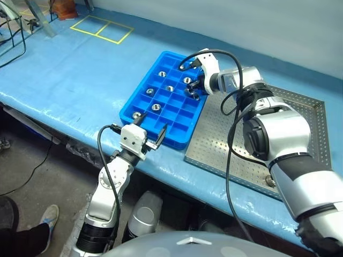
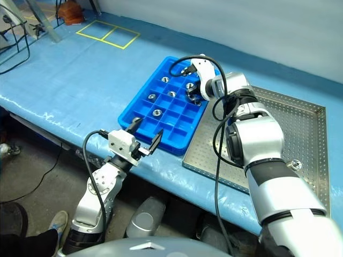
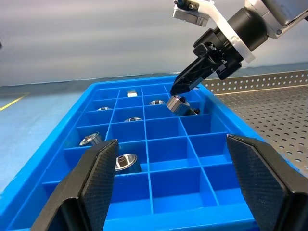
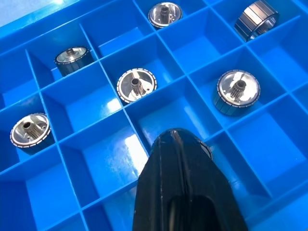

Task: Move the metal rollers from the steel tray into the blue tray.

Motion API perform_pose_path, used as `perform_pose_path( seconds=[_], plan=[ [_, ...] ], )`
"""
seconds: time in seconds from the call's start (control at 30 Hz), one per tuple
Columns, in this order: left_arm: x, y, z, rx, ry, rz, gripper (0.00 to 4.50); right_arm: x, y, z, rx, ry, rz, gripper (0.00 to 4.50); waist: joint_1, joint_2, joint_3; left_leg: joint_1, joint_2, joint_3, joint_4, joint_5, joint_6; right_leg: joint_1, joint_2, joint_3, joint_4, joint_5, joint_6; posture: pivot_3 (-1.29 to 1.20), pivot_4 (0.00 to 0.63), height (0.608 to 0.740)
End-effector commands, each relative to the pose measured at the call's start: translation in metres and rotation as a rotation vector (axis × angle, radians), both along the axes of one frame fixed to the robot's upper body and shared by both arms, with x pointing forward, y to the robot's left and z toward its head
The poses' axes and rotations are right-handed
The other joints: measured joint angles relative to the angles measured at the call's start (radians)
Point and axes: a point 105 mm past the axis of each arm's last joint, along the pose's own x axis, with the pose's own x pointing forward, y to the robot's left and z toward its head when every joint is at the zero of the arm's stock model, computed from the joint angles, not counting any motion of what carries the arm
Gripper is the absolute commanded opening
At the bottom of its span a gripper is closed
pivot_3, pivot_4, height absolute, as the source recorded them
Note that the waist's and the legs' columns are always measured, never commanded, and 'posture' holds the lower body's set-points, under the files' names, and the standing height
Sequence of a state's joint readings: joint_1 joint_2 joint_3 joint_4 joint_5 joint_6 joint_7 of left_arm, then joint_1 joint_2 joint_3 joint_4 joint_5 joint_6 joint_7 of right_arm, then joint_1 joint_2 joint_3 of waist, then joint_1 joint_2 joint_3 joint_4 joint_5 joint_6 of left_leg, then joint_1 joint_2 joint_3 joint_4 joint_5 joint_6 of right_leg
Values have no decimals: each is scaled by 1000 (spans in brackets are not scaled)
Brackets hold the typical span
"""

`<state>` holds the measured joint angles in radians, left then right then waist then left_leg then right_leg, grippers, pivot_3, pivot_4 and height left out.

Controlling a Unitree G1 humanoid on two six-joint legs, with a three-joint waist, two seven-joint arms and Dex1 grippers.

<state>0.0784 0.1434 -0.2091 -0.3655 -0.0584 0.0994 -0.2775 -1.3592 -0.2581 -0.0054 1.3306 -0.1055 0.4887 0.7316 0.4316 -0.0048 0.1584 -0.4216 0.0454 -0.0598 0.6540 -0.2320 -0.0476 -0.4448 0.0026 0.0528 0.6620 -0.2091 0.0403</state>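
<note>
Right arm: reaches forward and leftward across the steel tray (image 2: 300, 128), wrist bent down, so that the right gripper (image 1: 193, 92) points steeply into the blue tray (image 1: 140, 101) near its edge beside the steel tray. Fingers pressed together; in the left wrist view a metal roller (image 3: 176, 104) sits tilted at their tips, just above a compartment. Whether it is pinched or only touched cannot be told.

Left arm: held low at the table's near edge, forearm rising from below, left gripper (image 1: 150, 130) roughly level and aimed at the near end of the blue tray — fingers (image 3: 96, 178) spread wide, nothing between them, tips over the tray's near wall.

Blue tray: lies on the blue table cover (image 1: 69, 80), its long side against the steel tray's left rim. Seven other rollers (image 4: 136, 84) rest in separate compartments, most upright with the hollow centre up, one on its side.

Steel tray: one small round metal piece (image 2: 295, 164) lies toward its near right part — too small to identify.
</note>
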Motion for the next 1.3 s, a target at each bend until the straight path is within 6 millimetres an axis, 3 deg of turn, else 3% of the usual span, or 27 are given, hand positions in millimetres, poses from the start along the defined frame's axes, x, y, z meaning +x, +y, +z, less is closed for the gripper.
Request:
perform_pose_path(
  seconds=[0.03, 0.3, 0.4, 0.6, 1.23, 1.3],
  plan=[
    [-2, -3, 20, -18, -78, -15, 3922, 1, 1, 12, 22, -16, 23, 30, 0, 0, 0, 0, 0, 0, 0, 0, 0, 0, 0, 0, 0, 0, 0, 515, 150, 740],
    [1, -7, 22, -12, -87, -41, 3922, 1, -3, 25, -71, -76, 102, 30, -2, 0, 0, 0, 0, 0, 0, 0, 0, 0, 0, 0, -1, 1, -1, 490, 150, 740],
    [1, -7, 22, -9, -86, -44, 3922, 0, -2, 26, -85, -80, 133, 618, -4, 0, 0, 0, 0, 0, 0, 0, 0, 0, 0, 0, -1, 1, -1, 486, 150, 740],
    [1, -9, 19, -2, -75, -51, 3922, 1, -5, 20, -70, -61, 86, 2531, -5, 0, 0, -1, 0, 0, -1, 0, 0, -1, 0, 0, -1, 1, -1, 491, 150, 740],
    [-2, 0, 18, 3, -72, -1, 3922, -3, -7, -21, -2, 51, -66, 2531, 8, 0, 0, -1, 0, 0, -1, 0, 0, -1, 1, 0, -1, 1, -1, 549, 150, 740],
    [-2, 1, 18, 3, -72, 2, 3922, -1, -7, -17, 26, 36, -79, 2150, 11, 0, 0, -1, 0, 0, -1, 0, 0, -1, 1, 0, -1, 1, -1, 550, 150, 740]
  ],
)
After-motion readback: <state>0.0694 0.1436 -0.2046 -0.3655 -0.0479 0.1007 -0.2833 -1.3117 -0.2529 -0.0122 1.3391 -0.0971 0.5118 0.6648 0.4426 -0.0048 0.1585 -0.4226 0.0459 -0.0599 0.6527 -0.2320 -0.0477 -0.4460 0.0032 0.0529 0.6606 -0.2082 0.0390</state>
